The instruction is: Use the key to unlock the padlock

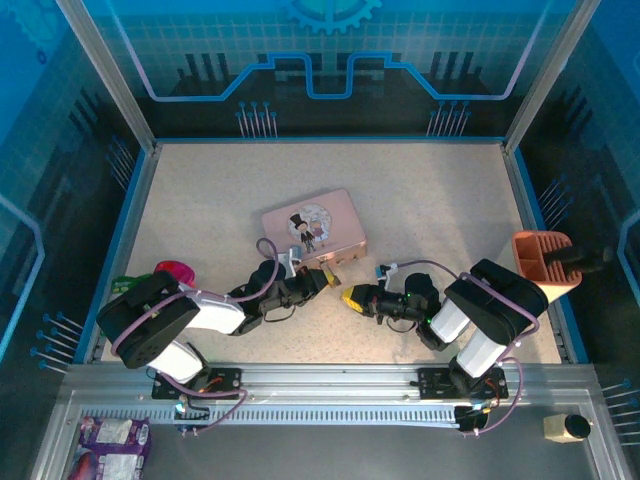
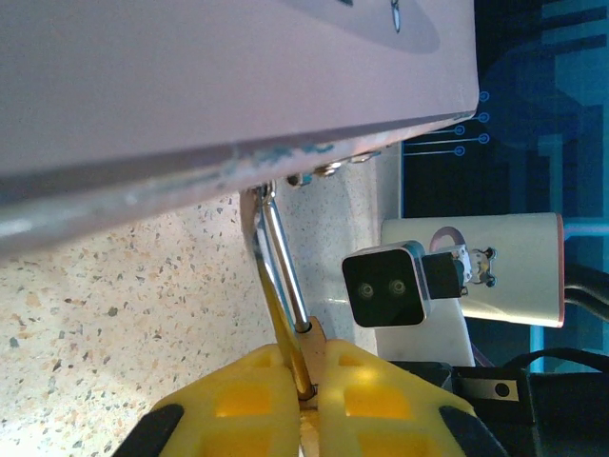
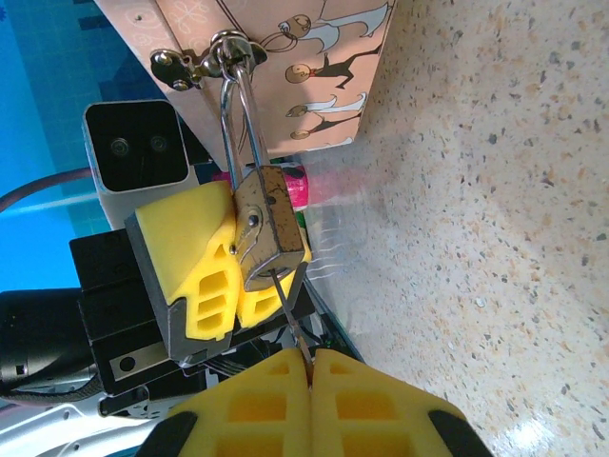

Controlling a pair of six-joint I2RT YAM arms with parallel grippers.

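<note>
While left gripper (image 2: 306, 381) clamps padlock (image 3: 269, 228) | key (image 3: 290, 319) (in right gripper (image 3: 311, 369)) at its base

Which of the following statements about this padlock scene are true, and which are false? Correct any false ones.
1. The left gripper is shut on the padlock. True.
2. The padlock lies loose on the table. False: its shackle hangs through the clasp of the pink tin.
3. The right gripper pinches the key, whose tip meets the padlock's underside. True.
4. An orange holder stands left of the pink tin. False: it stands at the table's right edge.
</note>
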